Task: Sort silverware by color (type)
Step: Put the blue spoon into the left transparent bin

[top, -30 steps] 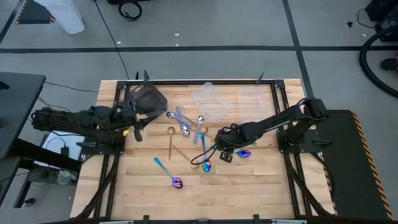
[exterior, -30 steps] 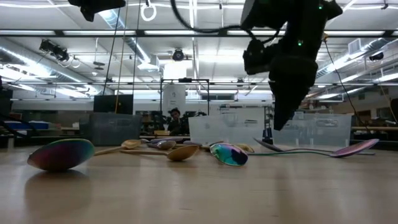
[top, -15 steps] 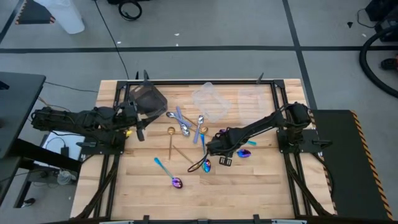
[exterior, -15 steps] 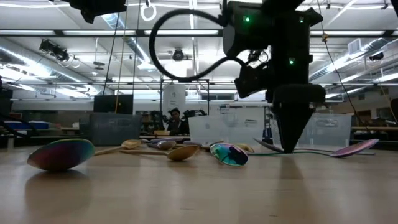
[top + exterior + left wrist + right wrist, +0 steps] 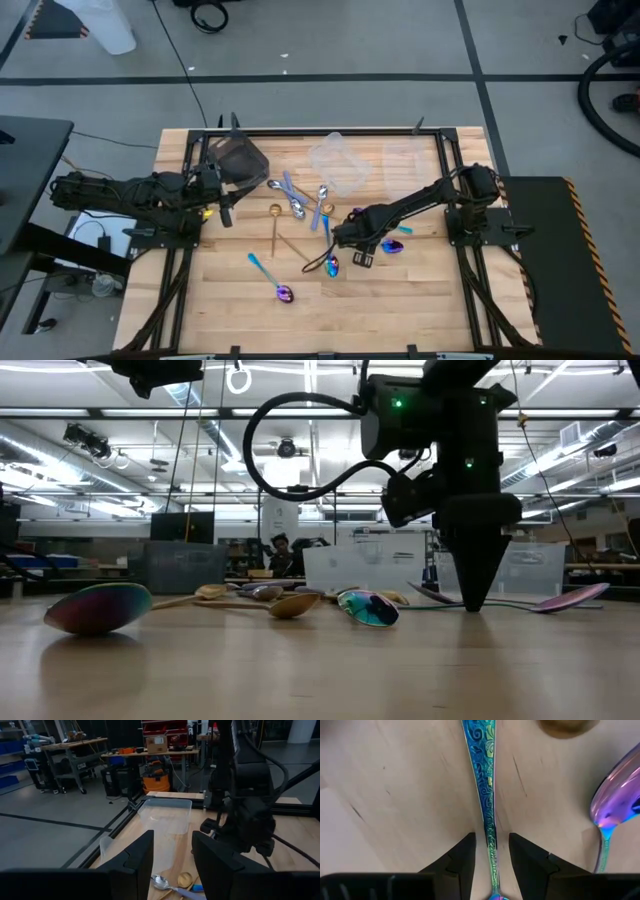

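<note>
Wooden counter (image 5: pixel 400 300), workshop room behind. Spoons (image 5: pixel 300 210) lie scattered mid-counter, near a clear tub (image 5: pixel 338 163). Right pincer (image 5: pixel 490 854): tips down at the counter, fingers spread astride an iridescent teal spoon handle (image 5: pixel 482 780), not yet pinching. Left pincer (image 5: pixel 170 857): spread, empty, beside a dark tub (image 5: pixel 240 158).

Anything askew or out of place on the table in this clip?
The dark tub at the table's back-left corner stands flat, like the clear tubs. The spoons lie scattered, mixed by colour.
</note>
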